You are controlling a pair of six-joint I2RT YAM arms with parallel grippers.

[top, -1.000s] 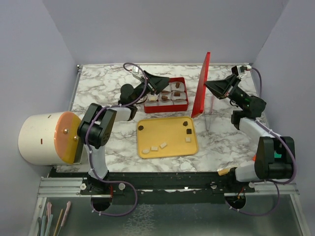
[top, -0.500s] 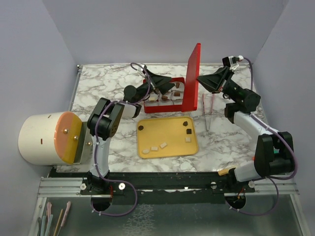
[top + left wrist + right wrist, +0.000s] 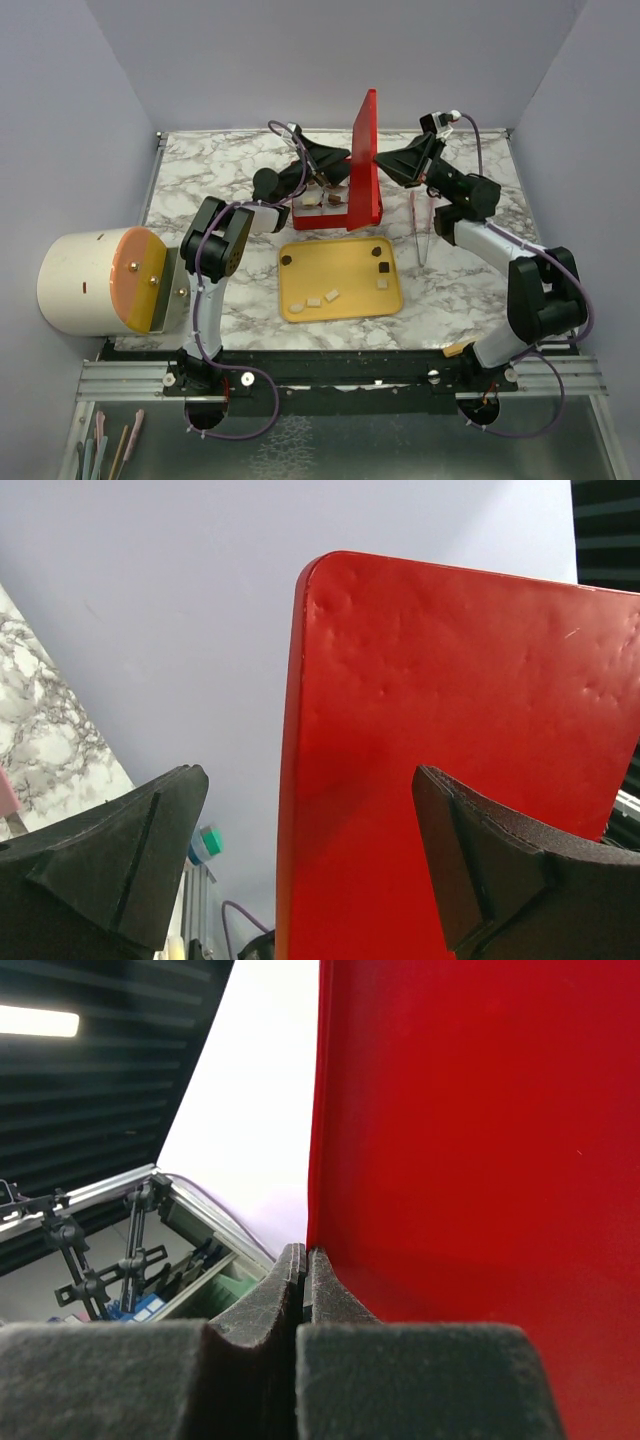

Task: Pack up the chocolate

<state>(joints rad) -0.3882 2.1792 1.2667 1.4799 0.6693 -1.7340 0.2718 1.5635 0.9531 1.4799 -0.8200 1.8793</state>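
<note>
1. Now as a second ago, one marble table point(image 3: 200, 170) carries the scene, with two arms bolted at its near edge.
2. One white drum point(image 3: 80, 280) with an orange face lies on its side at the left, unmoved.
3. One red lid point(image 3: 365, 160) stands upright. It has been carried leftward from well right of the box to the box's right end. The right gripper point(image 3: 381, 161) pinches its edge, jaws pressed together on it.
4. One yellow tray point(image 3: 340, 275) lies where it was, just in front of the box.
5. One red box point(image 3: 320, 218) sits behind the tray, its right part now hidden by the lid.
6. The left gripper point(image 3: 322, 180) hovers over the box's middle, fingers spread wide and holding nothing.
7. One pair of pink tongs point(image 3: 420, 232) lies right of the tray.
8. Three dark pieces of chocolate point(image 3: 383, 267) lie on the tray beside four pale pieces point(image 3: 314, 301). More brown pieces sit in white paper cups point(image 3: 310, 201) in the box, too small to count.
</note>
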